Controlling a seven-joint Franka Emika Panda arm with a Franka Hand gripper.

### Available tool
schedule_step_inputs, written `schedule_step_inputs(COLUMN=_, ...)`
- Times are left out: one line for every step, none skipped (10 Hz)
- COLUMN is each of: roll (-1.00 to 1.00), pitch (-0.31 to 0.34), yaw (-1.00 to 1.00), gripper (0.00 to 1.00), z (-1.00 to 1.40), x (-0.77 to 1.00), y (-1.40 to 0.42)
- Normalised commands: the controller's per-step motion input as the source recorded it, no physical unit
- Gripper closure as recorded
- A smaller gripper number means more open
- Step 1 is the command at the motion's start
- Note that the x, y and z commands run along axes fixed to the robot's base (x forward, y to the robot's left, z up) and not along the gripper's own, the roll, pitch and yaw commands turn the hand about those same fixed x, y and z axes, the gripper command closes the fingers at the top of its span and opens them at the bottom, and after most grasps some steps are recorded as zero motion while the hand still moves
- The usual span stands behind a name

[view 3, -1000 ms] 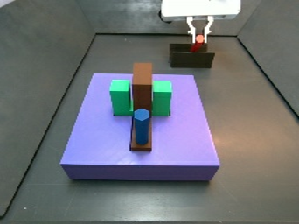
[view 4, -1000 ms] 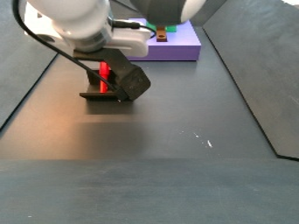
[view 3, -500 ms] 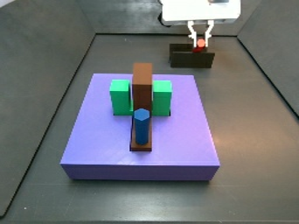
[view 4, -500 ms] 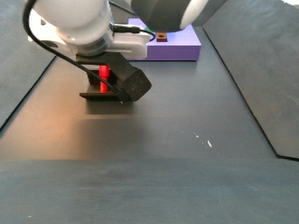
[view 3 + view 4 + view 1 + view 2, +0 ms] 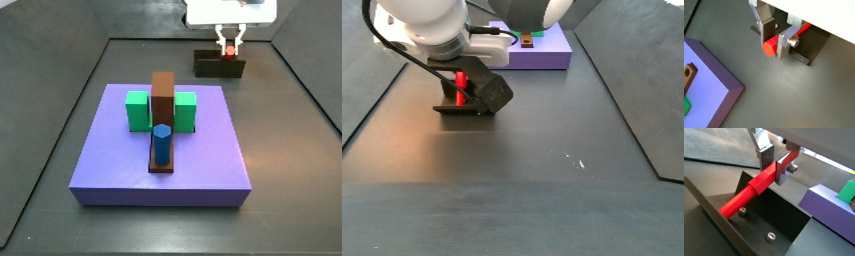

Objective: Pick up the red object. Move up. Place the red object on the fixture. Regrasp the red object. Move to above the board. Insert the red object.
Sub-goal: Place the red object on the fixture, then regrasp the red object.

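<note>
The red object [image 5: 751, 190] leans in the dark fixture [image 5: 784, 235], thin end down by a screw, thick hexagonal end [image 5: 769, 48] up. My gripper [image 5: 775, 42] stands over the fixture [image 5: 214, 66] at the far end of the floor, shut on the thick end between the pad and the silver plate. It shows the same way in a wrist view [image 5: 775, 170]. In both side views the red object [image 5: 227, 50] [image 5: 460, 88] stands in the fixture [image 5: 492, 95] under the gripper [image 5: 229, 44]. The purple-blue board [image 5: 201, 160] lies apart from it.
On the board stand a tall brown bar [image 5: 163, 98], green blocks [image 5: 139, 110] and a blue hexagonal peg [image 5: 160, 143]. The board's corner shows in both wrist views [image 5: 711, 75] [image 5: 827, 208]. Dark walls ring the floor.
The gripper has come down slightly with the red object into the fixture; little moved in the last half second.
</note>
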Motion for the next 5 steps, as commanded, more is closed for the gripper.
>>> schedule_step_inputs(roll=0.00, pitch=0.000, yaw=0.00, gripper=0.00, z=0.00, x=0.00, y=0.00)
schedule_step_inputs(roll=0.93, pitch=0.086, yaw=0.06, gripper=0.00, z=0.23, x=0.03, y=-0.20)
schedule_step_inputs(roll=0.86, pitch=0.074, yaw=0.06, gripper=0.00, z=0.24, x=0.00, y=-0.12)
schedule_step_inputs(roll=0.84, pitch=0.031, yaw=0.10, gripper=0.00, z=0.29, x=0.00, y=-0.08)
schedule_step_inputs(roll=0.73, pitch=0.026, yaw=0.10, gripper=0.00, z=0.32, x=0.00, y=-0.06)
